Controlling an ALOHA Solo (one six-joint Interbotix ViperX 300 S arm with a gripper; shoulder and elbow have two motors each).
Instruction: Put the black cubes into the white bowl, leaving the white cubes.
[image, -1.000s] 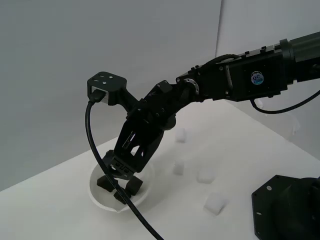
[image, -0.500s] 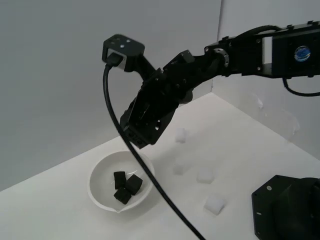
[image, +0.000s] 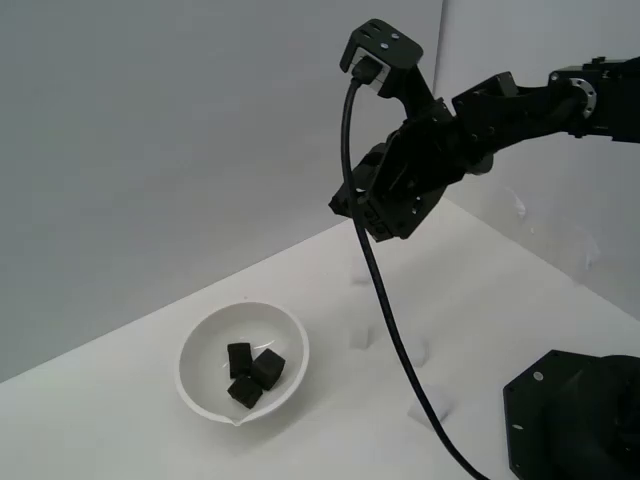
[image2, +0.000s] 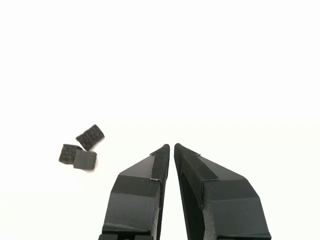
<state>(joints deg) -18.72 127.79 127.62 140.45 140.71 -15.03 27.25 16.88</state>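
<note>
White tabletop (image: 520, 300) and a plain grey wall (image: 150, 150) are filling the exterior view. White bowl (image: 198, 352) is sitting on the table toward the exterior view's left, pouring lip facing the camera. Black cubes (image: 252, 374), three of them, are lying inside the bowl, clustered and touching one another; in the wrist view they (image2: 81, 150) are showing as a tight dark group against a washed-out white field. White cubes (image: 360, 337) are lying on the table to the exterior view's right of the bowl, faint and partly hidden by the black cable (image: 385, 300), so their count is not readable. Gripper (image2: 171, 148) is hanging high above the table, well apart from the bowl, jaws nearly together with only a thin slit between the tips, holding nothing.
</note>
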